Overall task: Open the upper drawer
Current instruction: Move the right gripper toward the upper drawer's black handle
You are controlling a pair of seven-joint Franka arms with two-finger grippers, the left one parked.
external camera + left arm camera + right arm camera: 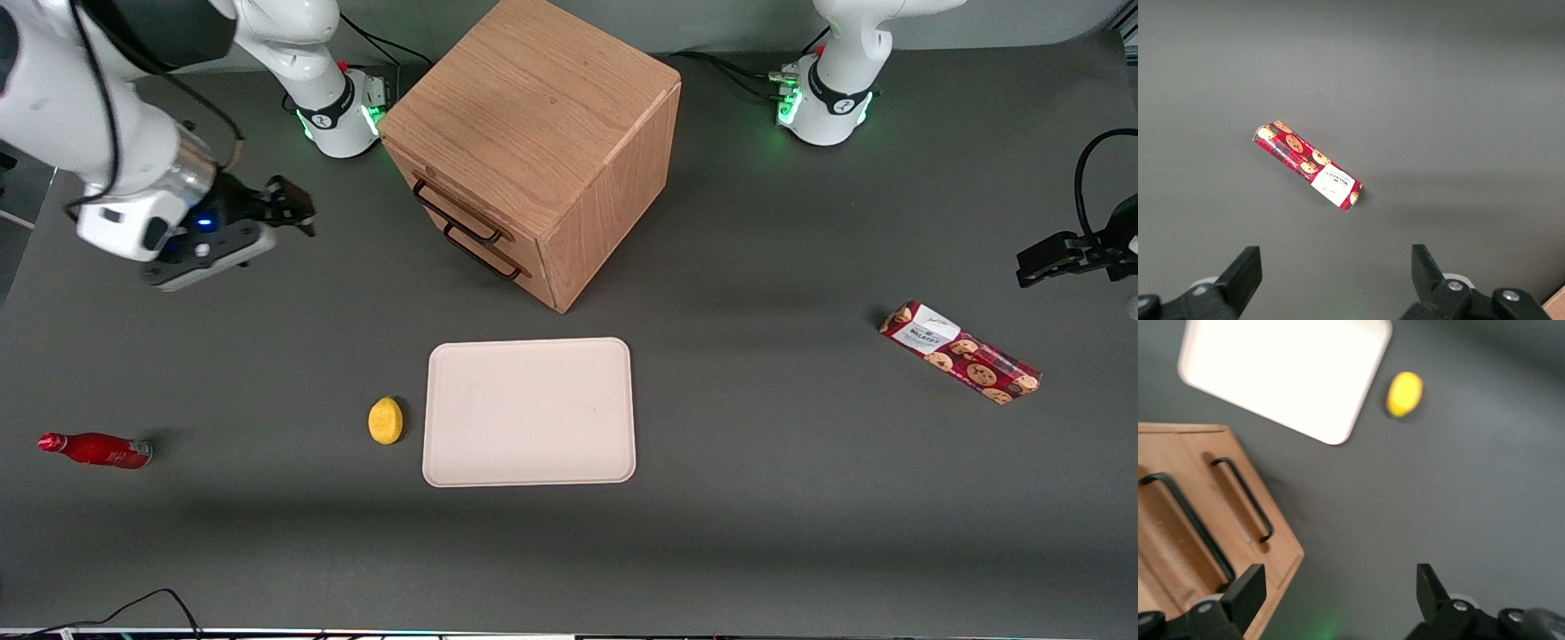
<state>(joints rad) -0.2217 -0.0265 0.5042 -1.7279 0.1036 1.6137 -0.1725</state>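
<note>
Front view is showing the gripper [298, 209], fingers apart, hovering in front of the cabinet [533, 133], whose upper drawer [444, 203] is offering a stiff, thin handle [455, 216] worth gripping mid-bar.

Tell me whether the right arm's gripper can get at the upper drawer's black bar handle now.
Probably yes: the gripper, jaws open, hovers in front of the light-oak upper drawer, with only bare table between.

The cabinet [542, 133] was light oak with black handles on its two drawers [444, 197]. The hand [289, 209] was black, the surface [756, 444] dark grey, the tray [530, 412] pale pink, and the lemon [386, 420] yellow.
</note>
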